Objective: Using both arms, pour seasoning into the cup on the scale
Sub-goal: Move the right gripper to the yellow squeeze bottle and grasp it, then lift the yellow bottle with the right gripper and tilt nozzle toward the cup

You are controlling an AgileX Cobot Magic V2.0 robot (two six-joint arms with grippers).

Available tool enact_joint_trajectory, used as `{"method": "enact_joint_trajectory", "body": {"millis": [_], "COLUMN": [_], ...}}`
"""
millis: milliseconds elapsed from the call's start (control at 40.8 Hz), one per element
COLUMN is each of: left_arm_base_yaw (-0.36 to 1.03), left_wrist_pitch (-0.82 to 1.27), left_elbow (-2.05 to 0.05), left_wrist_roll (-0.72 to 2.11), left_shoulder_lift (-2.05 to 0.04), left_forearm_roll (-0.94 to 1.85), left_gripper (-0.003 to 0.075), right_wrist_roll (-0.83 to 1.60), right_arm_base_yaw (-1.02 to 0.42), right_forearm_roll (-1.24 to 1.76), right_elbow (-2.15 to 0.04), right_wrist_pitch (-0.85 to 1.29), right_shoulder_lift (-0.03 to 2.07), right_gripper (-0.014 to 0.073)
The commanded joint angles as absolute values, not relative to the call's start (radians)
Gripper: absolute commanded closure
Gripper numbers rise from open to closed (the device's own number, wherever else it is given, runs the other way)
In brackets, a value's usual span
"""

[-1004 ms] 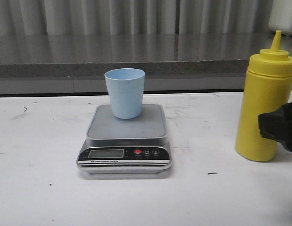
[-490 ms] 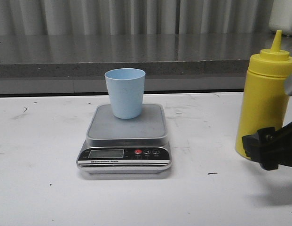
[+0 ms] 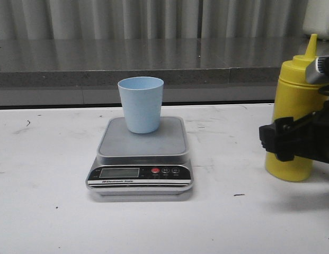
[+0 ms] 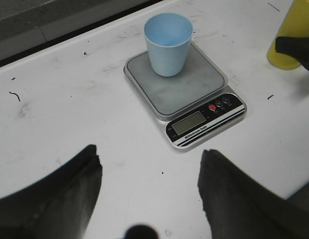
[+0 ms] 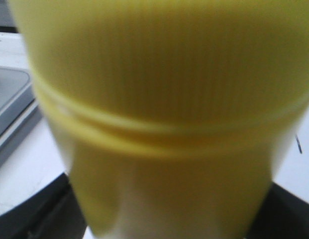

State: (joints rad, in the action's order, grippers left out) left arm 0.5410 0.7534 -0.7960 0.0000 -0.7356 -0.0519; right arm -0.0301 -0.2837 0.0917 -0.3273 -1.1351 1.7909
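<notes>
Now my right gripper (image 3: 281, 142) straddles the bottle (image 3: 296, 98) at far right, grip unclear; left gripper (image 4: 149, 174) hangs spread. Cup (image 3: 141, 104) sits on scale (image 3: 141, 153). A squeeze could squirt early.

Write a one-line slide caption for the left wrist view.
Pale blue cup standing on the silver scale, yellow seasoning bottle at the edge, open left gripper above the white table.

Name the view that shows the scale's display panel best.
The left wrist view: it looks down on the scale, showing its screen and buttons. The front view shows the panel foreshortened; the right wrist view shows only an edge.
</notes>
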Motion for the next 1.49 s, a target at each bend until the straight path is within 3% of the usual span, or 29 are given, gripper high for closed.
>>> {"method": "enact_joint_trajectory", "body": {"millis": [0, 220, 490, 784, 1004, 1470], "left_arm_base_yaw": [0.549, 0.549, 0.549, 0.549, 0.549, 0.549], "left_wrist_pitch": [0.68, 0.68, 0.68, 0.68, 0.68, 0.68], "left_elbow": [-0.822, -0.822, -0.822, -0.822, -0.822, -0.822], "left_wrist_roll": [0.0, 0.0, 0.0, 0.0, 0.0, 0.0], "left_shoulder_lift": [-0.734, -0.734, -0.734, -0.734, -0.734, -0.734], "left_forearm_roll": [-0.046, -0.046, -0.046, -0.046, -0.046, -0.046], "left_gripper": [0.0299, 0.0299, 0.0299, 0.0299, 0.0299, 0.0299], "right_wrist_roll": [-0.032, -0.032, -0.032, 0.028, 0.166, 0.575], "right_arm_base_yaw": [-0.279, -0.279, -0.279, -0.279, -0.279, -0.285], "right_forearm_roll": [0.081, 0.115, 0.118, 0.099, 0.1, 0.098], "right_elbow": [-0.369, -0.394, -0.394, -0.394, -0.453, -0.876], "right_wrist_pitch": [-1.291, -1.29, -1.29, -1.234, -0.923, -0.186], "right_shoulder_lift": [1.762, 1.763, 1.763, 1.726, 1.609, 1.514], "right_gripper": [0.0004, 0.0008, 0.0239, 0.0244, 0.0244, 0.0245]}}
